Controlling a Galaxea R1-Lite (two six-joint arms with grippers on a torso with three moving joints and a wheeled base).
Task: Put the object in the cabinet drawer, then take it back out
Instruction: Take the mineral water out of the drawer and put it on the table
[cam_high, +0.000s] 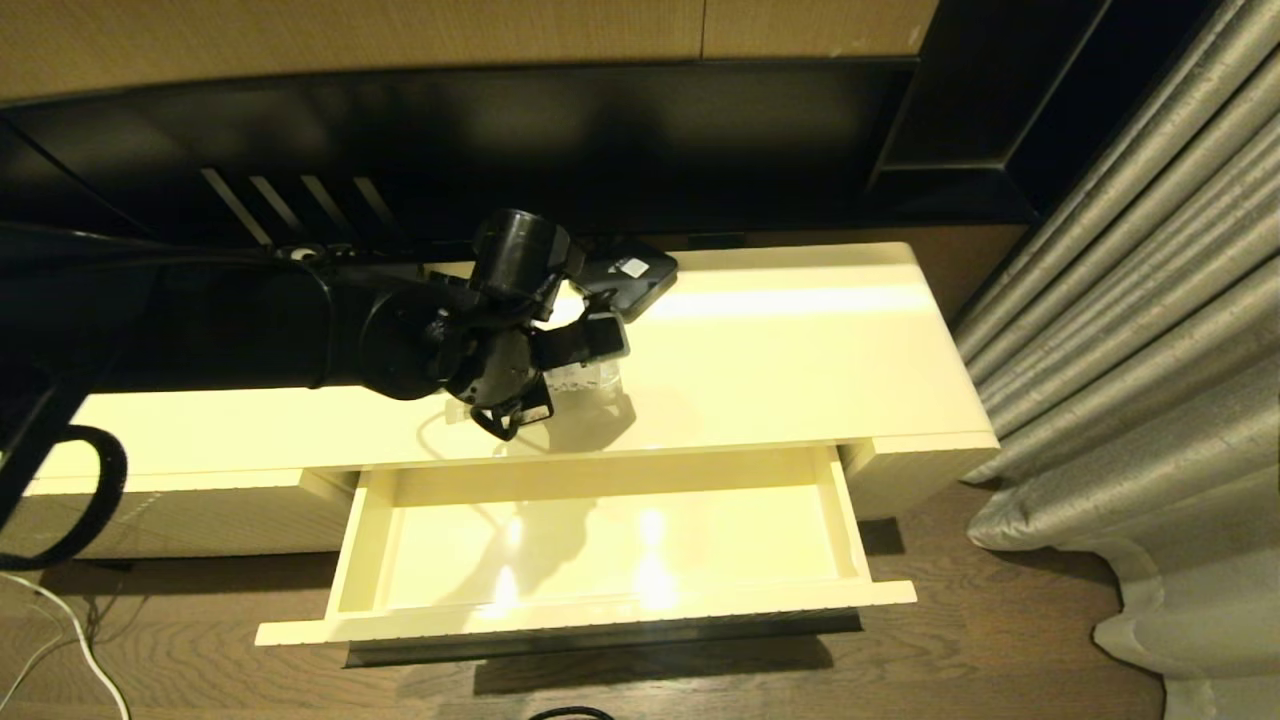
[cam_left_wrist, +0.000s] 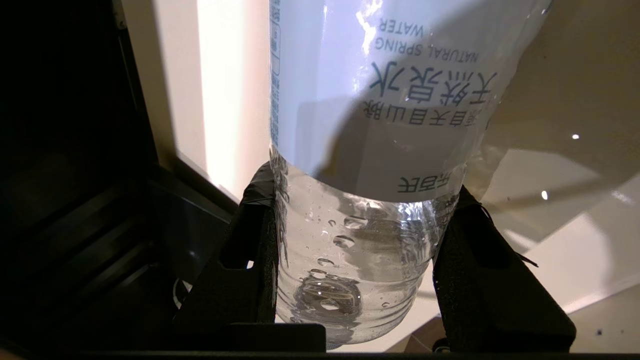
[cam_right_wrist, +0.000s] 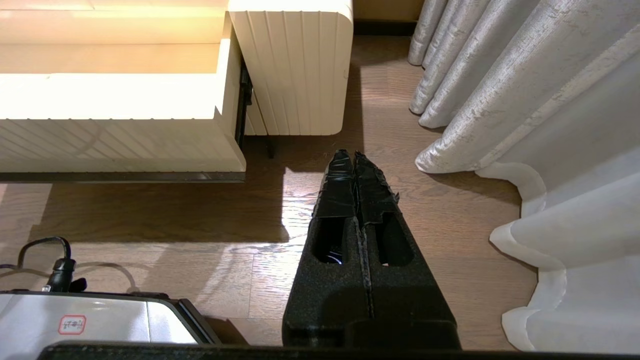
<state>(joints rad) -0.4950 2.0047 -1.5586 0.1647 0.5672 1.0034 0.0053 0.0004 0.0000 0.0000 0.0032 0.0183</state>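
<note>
One glossy cream tabletop (cam_high: 800, 350) fills my view, its drawer (cam_high: 600, 545) pulled open over a wood floor (cam_high: 1000, 650), curtains (cam_high: 1150, 350) at right. My left end effector (cam_left_wrist: 350, 260) grips the bottle (cam_left_wrist: 360, 150) over the tabletop, mostly hidden overhead. Right end effector (cam_right_wrist: 356, 162) hangs closed above the floor.

Glossy cream cabinet top (cam_high: 800, 350), black square box (cam_high: 628, 277) flat near its back edge.

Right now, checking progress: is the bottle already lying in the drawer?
No, the drawer holds nothing; the left end effector grips the bottle above the cabinet top.
</note>
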